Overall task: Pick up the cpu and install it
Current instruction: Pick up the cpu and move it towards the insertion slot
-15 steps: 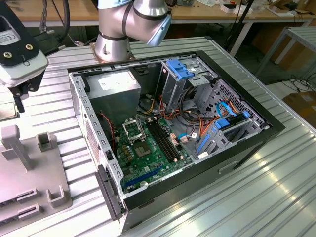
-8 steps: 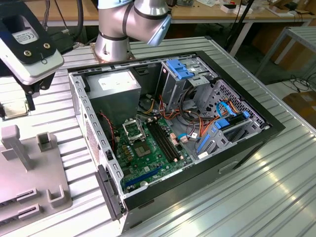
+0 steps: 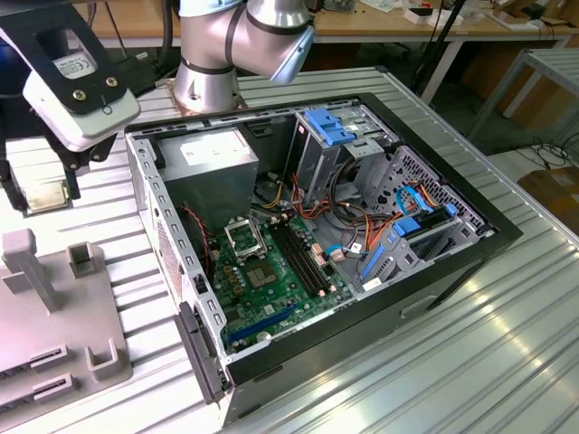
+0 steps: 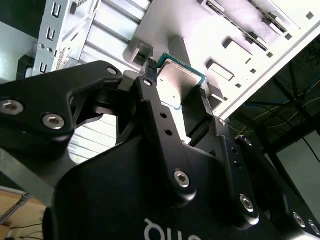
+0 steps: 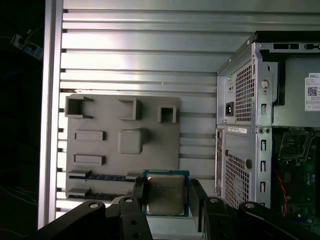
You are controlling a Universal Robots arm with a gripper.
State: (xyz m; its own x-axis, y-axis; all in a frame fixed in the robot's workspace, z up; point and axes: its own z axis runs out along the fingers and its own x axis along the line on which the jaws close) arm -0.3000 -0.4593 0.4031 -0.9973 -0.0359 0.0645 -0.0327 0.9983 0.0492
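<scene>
The end effector [image 5: 166,200] is clamped on the cpu [image 5: 165,192], one finger against each of two opposite edges (silvery face showing in both wrist views). At the exterior view's left, the chip hangs near the grey holder tray [image 3: 54,316] on the ribbed worktop [image 3: 470,362], well apart from the open computer case's [image 3: 167,226] black socket [image 3: 242,237].

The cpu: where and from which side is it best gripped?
Probably by two opposite thin edges, coming square onto its flat face. The cpu is a thin flat square, so only its edges give purchase. In the first wrist view the tool pinches it that way.
</scene>
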